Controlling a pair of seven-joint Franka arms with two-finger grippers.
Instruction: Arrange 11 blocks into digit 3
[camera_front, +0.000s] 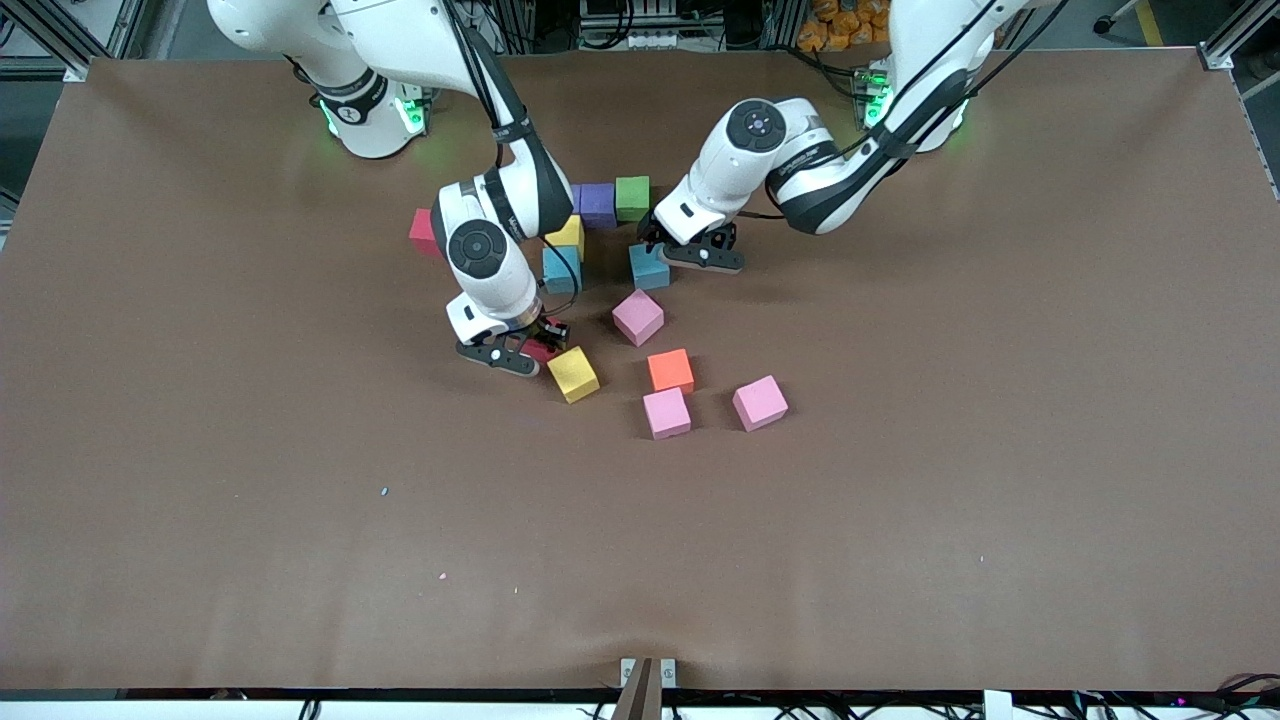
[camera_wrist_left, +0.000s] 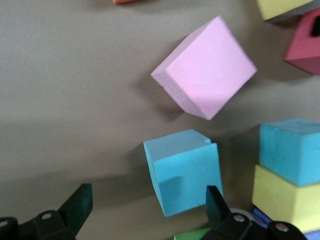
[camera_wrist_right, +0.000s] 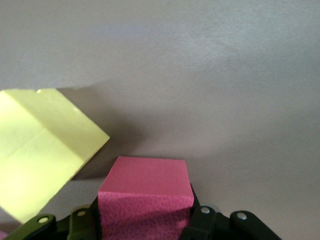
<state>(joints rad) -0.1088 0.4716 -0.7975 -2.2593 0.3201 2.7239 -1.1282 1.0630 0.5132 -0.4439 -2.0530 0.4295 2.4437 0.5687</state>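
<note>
While the right hand (camera_front: 520, 352) sits low on the table (camera_front: 200, 450), its fingers are drawn in against the two sides of a dark pink block (camera_wrist_right: 145, 192), which the right wrist view shows seated between them. A yellow block (camera_front: 573, 374) lies just beside this hand, tilted out of square and apart from the gripped block. The step in hand is judged to be the pick of one loose block for the digit.

Above this hand in the front view stands the part-built group: a red block (camera_front: 422, 230), a yellow block (camera_front: 568, 235), a blue block (camera_front: 560, 270), a purple block (camera_front: 597, 204) and a green block (camera_front: 632, 197).

Next, the left hand (camera_front: 690, 250) hangs low beside that group with its fingers spread wide and holding nothing; a light blue block (camera_wrist_left: 182, 175) lies just ahead of them. A pink block (camera_front: 638, 317), an orange block (camera_front: 670, 370) and two more pink blocks (camera_front: 666, 412) (camera_front: 760, 402) lie loose, well apart from both hands.

The next move calls for a straight lift of the gripped block, clear of the neighbouring yellow block, then placement square against the group.
</note>
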